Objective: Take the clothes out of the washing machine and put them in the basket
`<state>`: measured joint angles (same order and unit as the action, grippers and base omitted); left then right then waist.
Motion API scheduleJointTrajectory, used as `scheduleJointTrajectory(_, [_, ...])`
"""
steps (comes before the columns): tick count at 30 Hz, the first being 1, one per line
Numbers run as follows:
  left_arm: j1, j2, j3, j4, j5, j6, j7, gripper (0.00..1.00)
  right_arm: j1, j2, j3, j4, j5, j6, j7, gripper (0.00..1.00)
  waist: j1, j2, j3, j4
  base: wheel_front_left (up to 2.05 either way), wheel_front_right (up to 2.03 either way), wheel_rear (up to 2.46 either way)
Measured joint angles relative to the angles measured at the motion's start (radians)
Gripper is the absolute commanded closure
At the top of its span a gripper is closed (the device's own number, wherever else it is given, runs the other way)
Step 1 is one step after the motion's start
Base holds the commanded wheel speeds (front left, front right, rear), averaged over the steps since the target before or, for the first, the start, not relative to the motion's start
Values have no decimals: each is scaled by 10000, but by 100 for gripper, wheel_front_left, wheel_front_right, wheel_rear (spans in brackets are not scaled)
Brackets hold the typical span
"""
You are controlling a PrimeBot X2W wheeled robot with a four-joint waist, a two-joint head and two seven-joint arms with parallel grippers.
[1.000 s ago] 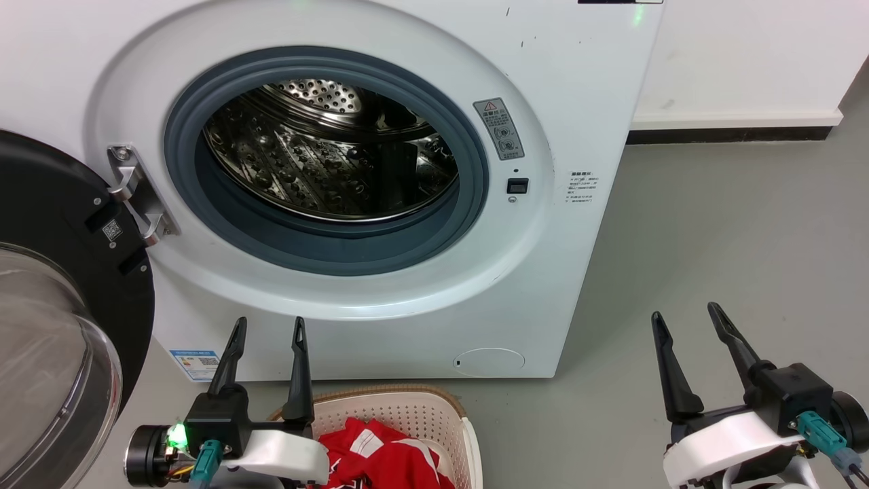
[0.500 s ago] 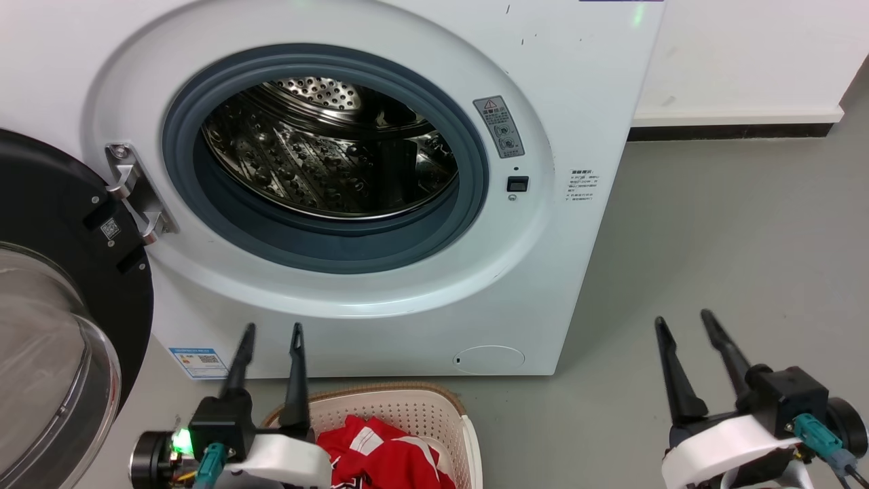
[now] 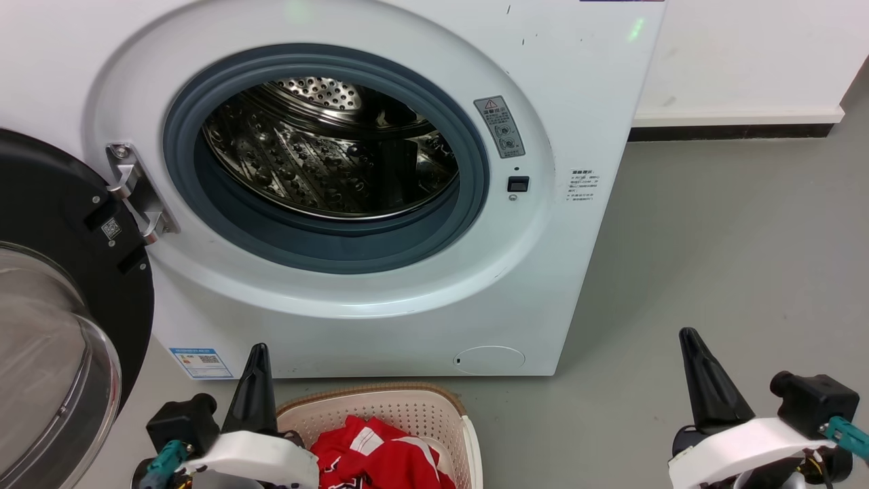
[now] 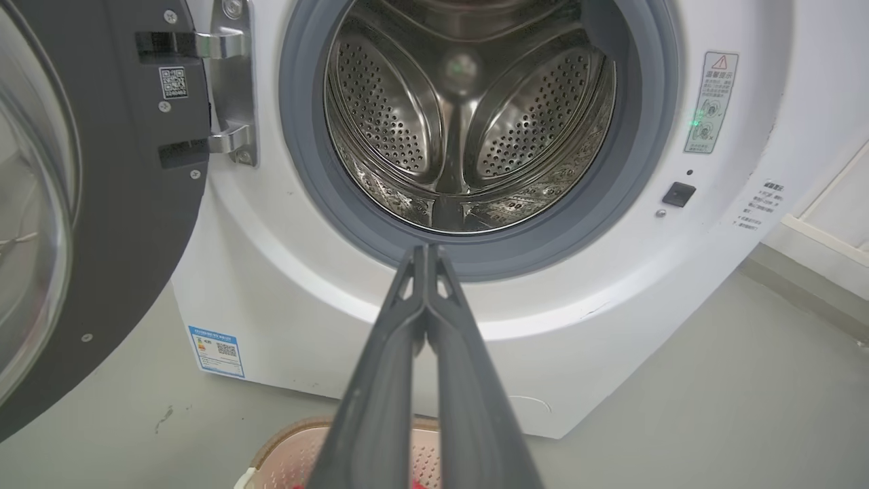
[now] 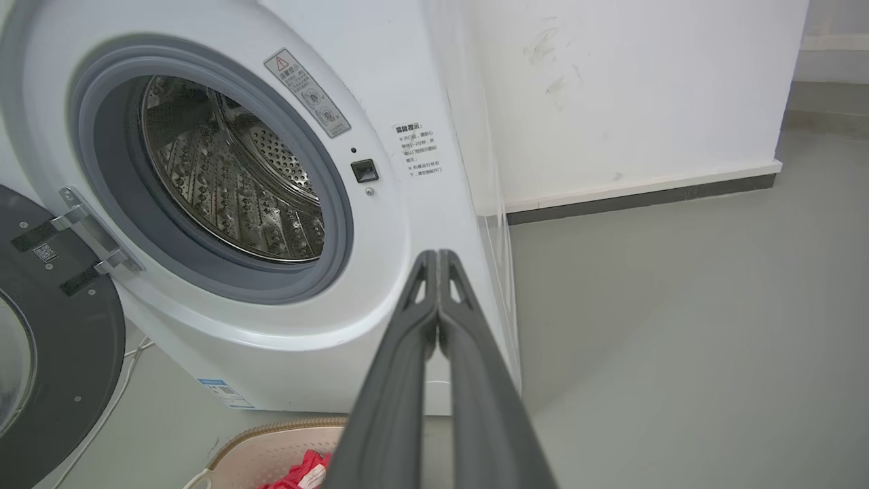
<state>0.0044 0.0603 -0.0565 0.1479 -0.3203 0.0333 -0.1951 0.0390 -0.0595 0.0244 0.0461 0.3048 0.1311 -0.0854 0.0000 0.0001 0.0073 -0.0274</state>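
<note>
A large white front-loading washing machine (image 3: 407, 326) stood on a smooth, pale grey floor (image 3: 713, 238). Its round black-rimmed glass door (image 3: 61, 272) was swung wide open to the left of the opening on a metal hinge (image 3: 136, 193). Through the grey rubber door ring (image 3: 475, 204) the perforated steel drum (image 3: 326, 163) showed its shiny ribs. To the right of the machine a white wall (image 3: 747, 54) met the floor along a white ledge over a dark skirting strip (image 3: 726, 134). A blue-edged label (image 3: 201, 362) sat low on the machine's front, near its left corner. Just in front of the machine's base stood the small cream-white perforated plastic basket (image 3: 400, 407) with a brown rim. The bright red clothes (image 3: 380, 455) with white panels lay heaped inside it. The left gripper (image 3: 256, 353) hung at the basket's left edge, below the machine's front, its two long dark fingers pressed together and holding nothing. The right gripper (image 3: 689, 336) hung over the floor to the right of the machine, well apart from the basket, its fingers likewise pressed together with nothing between them
</note>
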Motion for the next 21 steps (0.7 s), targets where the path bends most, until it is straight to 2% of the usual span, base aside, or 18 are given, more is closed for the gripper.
scheduleJointTrajectory(21, [-282,-33,447,253,-3561,-437,823,100,-393,-144,-127,541,3814,-2,341,100,1,0,-7,51,0,0,0])
